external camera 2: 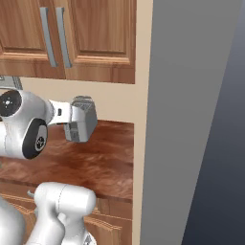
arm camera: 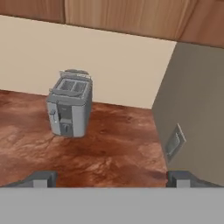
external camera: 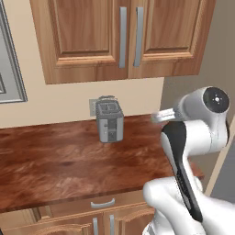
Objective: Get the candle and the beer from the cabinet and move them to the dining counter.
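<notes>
Cabinet [external camera: 124, 36] at twelve o'clock on the wall, both raised-panel doors shut, bar handles side by side at the centre seam; contents hidden behind the doors. Below it, reddish-brown counter [external camera: 59, 160] carrying a grey toaster [external camera: 109, 121], slots up, standing near the back wall. In the hand view, toaster at ten o'clock, gripper [arm camera: 112, 178] at six o'clock, fingertips [arm camera: 41, 178] spread wide apart, gripping nothing.

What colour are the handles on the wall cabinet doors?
Silver, on the long vertical bar handles of the brown wooden wall cabinet; clearest in the left base view.
</notes>
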You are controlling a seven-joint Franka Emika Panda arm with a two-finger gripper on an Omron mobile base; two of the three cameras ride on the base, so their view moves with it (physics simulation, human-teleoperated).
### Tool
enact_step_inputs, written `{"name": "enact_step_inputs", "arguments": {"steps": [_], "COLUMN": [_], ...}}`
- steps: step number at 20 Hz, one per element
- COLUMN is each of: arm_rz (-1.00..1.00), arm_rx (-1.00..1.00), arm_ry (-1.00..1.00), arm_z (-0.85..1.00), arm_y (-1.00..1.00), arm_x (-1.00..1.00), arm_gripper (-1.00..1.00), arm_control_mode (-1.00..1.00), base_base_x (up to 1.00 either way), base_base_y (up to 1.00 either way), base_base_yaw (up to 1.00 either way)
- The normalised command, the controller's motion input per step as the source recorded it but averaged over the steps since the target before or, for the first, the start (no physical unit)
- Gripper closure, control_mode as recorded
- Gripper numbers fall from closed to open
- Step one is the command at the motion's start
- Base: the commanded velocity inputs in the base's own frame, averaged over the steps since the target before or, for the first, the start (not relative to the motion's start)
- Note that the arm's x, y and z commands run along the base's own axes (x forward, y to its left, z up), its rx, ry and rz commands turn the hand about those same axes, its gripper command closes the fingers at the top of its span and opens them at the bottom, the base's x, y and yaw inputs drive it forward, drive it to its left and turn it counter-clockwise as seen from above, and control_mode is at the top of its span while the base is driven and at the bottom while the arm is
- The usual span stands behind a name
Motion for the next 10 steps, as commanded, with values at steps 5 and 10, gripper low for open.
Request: {"name": "enact_step_inputs", "arguments": {"steps": [5,10], "arm_rz": [-0.04,-0.01], "arm_rx": [-0.09,-0.02], "arm_ry": [-0.47,-0.37], "arm_z": [0.51,0.68], "arm_y": [0.22,0.34], "arm_x": [-0.12,0.0], "arm_gripper": [-1.0,-1.0], "arm_control_mode": [-1.0,-1.0], "base_base_x": [0.0,0.0], "base_base_y": [0.0,0.0], "base_base_yaw": [0.0,0.0]}}
